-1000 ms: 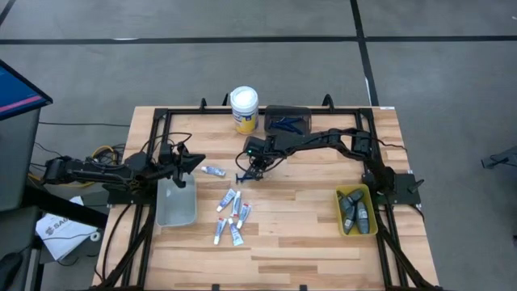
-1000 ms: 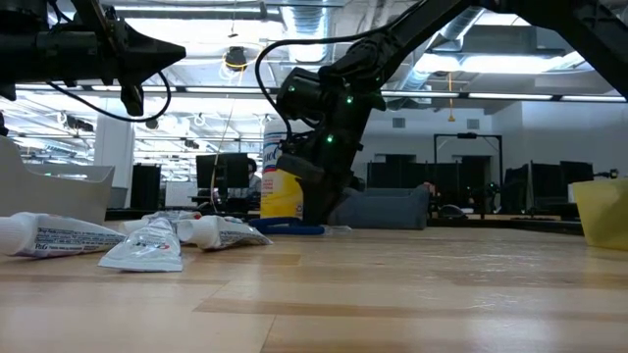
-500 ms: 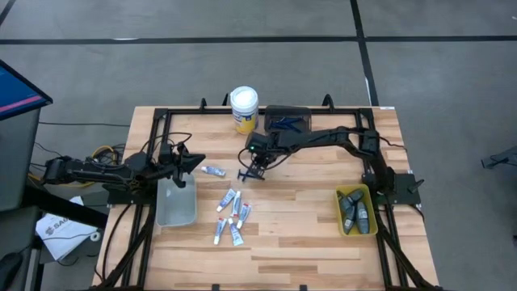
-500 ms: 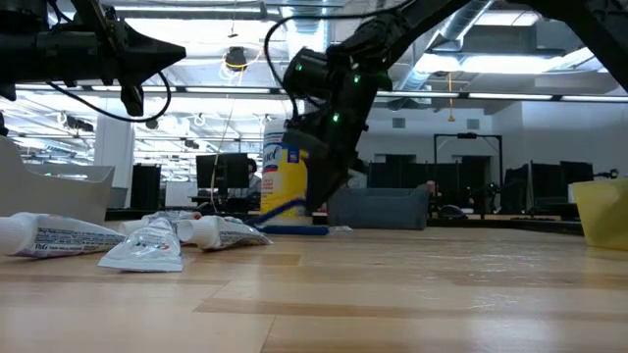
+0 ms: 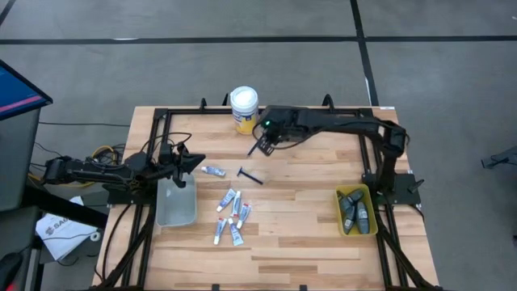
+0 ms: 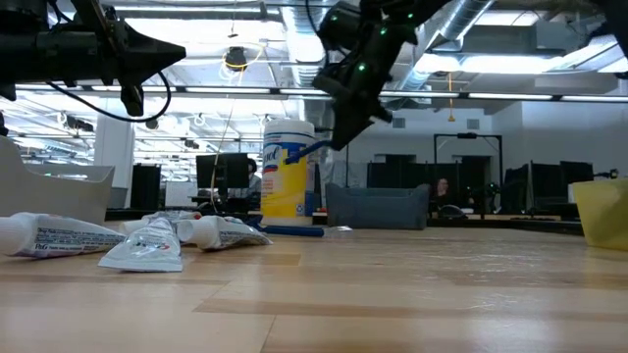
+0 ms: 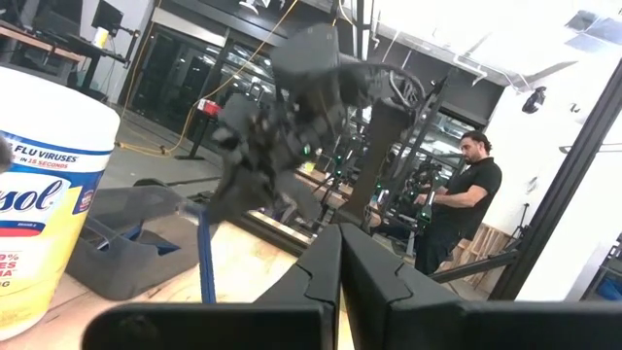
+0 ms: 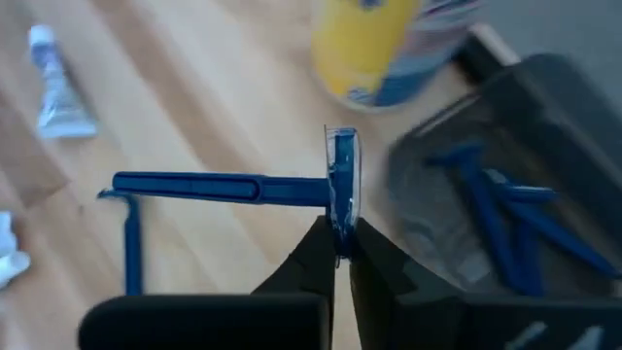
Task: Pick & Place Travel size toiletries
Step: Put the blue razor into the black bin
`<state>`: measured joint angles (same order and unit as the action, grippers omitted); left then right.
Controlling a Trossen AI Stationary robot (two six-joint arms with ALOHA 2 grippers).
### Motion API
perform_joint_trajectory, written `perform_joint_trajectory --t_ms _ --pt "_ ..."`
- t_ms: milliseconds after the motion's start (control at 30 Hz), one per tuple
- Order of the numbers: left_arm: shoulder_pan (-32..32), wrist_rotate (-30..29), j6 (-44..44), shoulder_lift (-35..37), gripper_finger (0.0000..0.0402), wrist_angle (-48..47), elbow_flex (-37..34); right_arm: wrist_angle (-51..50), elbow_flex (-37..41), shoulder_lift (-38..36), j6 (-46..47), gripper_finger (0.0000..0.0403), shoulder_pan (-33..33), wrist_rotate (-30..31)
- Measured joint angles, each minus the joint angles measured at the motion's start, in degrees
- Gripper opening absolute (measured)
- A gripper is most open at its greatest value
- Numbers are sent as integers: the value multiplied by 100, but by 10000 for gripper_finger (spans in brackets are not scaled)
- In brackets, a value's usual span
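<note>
Razor (image 8: 228, 187) is held by its head between the closed fingers of the right gripper (image 8: 338, 255), above the table (image 5: 307, 234) beside the dark tray (image 8: 544, 146). Another razor (image 5: 250, 175) lies near the tubes (image 5: 230, 212). The left gripper (image 5: 194, 161), fingers together, hangs over the clear tray (image 5: 175, 212).

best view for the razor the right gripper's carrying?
Right wrist view: the razor shows whole, its head pinched in the right gripper. High view shows a thin dark sliver. Low view shows part of it. Left wrist view shows it hanging.
</note>
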<state>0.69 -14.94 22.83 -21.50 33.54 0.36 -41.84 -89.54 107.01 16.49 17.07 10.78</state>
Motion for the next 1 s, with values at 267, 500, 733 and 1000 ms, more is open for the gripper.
perform_joint_trajectory --t_ms 267,500,733,1000 --pt "-2 0 -1 0 0 0 0 -619 -7 -349 2 16 651 288" --pt "-2 0 -2 0 0 -2 0 -1040 115 -364 148 11 1187 490" --pt "-2 -1 -1 2 0 0 -1 -731 724 -364 399 16 1504 492" --pt "-1 0 -2 2 0 0 0 -382 1062 -364 564 30 1573 490"
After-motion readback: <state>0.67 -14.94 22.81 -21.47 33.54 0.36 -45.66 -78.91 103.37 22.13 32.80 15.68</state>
